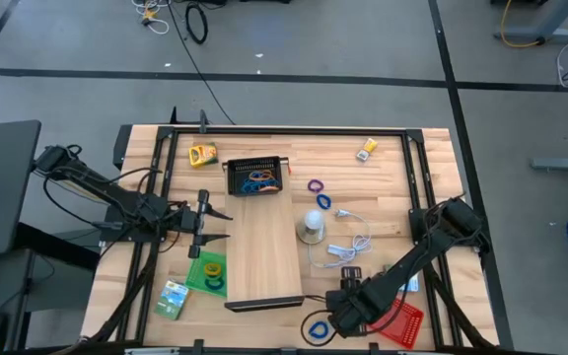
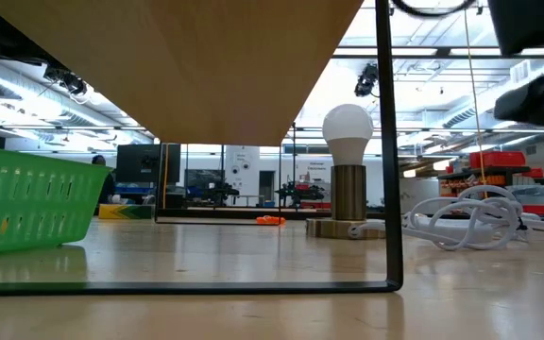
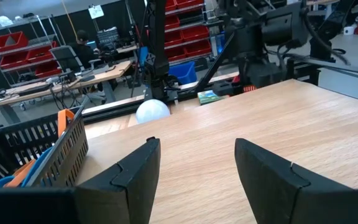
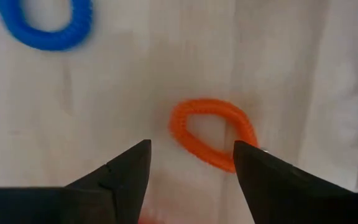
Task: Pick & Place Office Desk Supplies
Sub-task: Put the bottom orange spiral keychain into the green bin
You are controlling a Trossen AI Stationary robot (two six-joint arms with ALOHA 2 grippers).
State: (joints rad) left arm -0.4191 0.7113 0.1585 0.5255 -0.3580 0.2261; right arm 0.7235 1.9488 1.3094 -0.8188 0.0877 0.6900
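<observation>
In the right wrist view an orange loop [image 4: 213,134] lies flat on the wooden table, with a blue loop [image 4: 45,25] farther off. My right gripper [image 4: 191,168] points down over the orange loop, open, its fingers standing on either side above it. In the high view that gripper [image 1: 345,308] is near the table's front edge; it hides the orange loop there, and the blue loop [image 1: 316,328] lies beside it. My left gripper [image 1: 223,226] waits open and level at the left edge of the long board [image 1: 264,247], with nothing between its fingers [image 3: 135,174].
A red mesh tray [image 1: 399,320] lies right of my right gripper. A green tray [image 1: 208,271] and a green box [image 1: 173,299] sit front left. A black tray [image 1: 256,176] with loops stands at the back. A bulb lamp [image 1: 312,227] and its white cable [image 1: 348,247] lie mid-table.
</observation>
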